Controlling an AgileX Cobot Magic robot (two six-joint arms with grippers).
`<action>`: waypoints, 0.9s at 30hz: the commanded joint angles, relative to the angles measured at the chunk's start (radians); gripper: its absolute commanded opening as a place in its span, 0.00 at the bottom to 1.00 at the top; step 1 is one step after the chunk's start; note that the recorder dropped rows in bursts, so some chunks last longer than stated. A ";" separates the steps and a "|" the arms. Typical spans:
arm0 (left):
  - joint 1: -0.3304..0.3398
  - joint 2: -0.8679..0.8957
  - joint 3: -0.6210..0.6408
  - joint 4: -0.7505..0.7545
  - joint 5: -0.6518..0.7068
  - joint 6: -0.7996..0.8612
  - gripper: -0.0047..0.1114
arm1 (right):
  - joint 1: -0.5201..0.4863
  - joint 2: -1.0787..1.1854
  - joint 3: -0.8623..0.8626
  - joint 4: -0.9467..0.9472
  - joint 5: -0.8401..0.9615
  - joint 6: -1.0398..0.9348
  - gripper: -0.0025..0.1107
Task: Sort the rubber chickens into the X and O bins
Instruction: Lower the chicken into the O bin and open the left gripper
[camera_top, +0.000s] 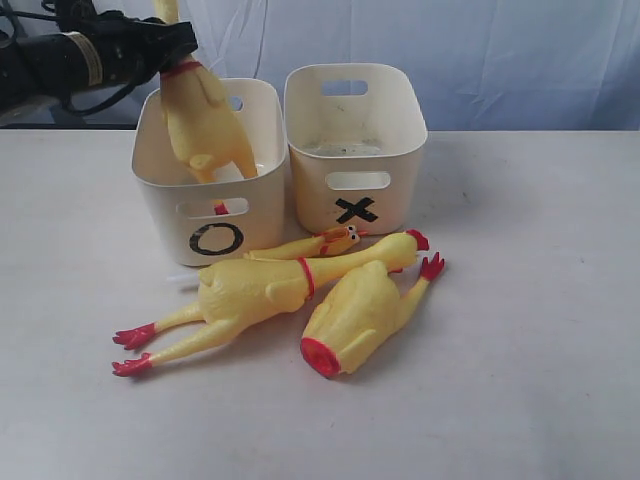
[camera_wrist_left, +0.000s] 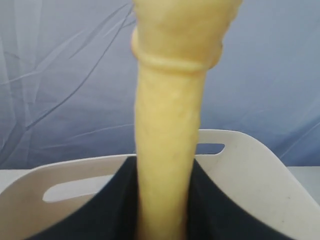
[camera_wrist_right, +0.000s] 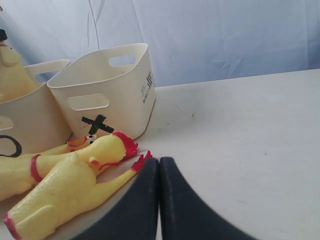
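- Over the O bin (camera_top: 262, 215), the left fingers (camera_wrist_left: 110, 212) are clenched on the neck of a long chicken (camera_top: 205, 125), one finger on each side of it.
- Neck grip lets the body hang tail-down, so the legs go in first; a red foot shows through the bin's front slot handle.
- Held chicken is partly inside the O bin but not released. Judgement: placing step is nearly done, and letting go should drop it in.
- X bin (camera_top: 395, 200) stands touching the O bin on its right; no chicken visible inside it.
- Three chickens lie on the worktop (camera_top: 530, 350), just in front of the bins: second long chicken (camera_top: 245, 295), small thin chicken (camera_top: 310, 245) tucked against its neck, headless chicken (camera_top: 355, 315) beside it on the right.
- Right fingers (camera_wrist_right: 182, 205) are pressed together, holding nothing, well above the worktop, away from the headless chicken's red foot.
- Judgement: right arm is parked clear while the left one works, and it is well placed to take the headless chicken next.
- Risk: the three are bunched and touching, so a grab may nudge a neighbour.
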 joint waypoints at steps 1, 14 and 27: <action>-0.022 0.035 -0.002 -0.052 -0.015 -0.005 0.04 | 0.002 -0.005 0.002 -0.001 -0.008 -0.002 0.01; -0.025 0.094 -0.002 -0.057 -0.021 0.000 0.09 | 0.002 -0.005 0.002 0.012 -0.006 -0.002 0.01; -0.025 0.092 -0.002 -0.073 -0.030 0.000 0.57 | 0.002 -0.005 0.002 0.012 -0.006 -0.002 0.01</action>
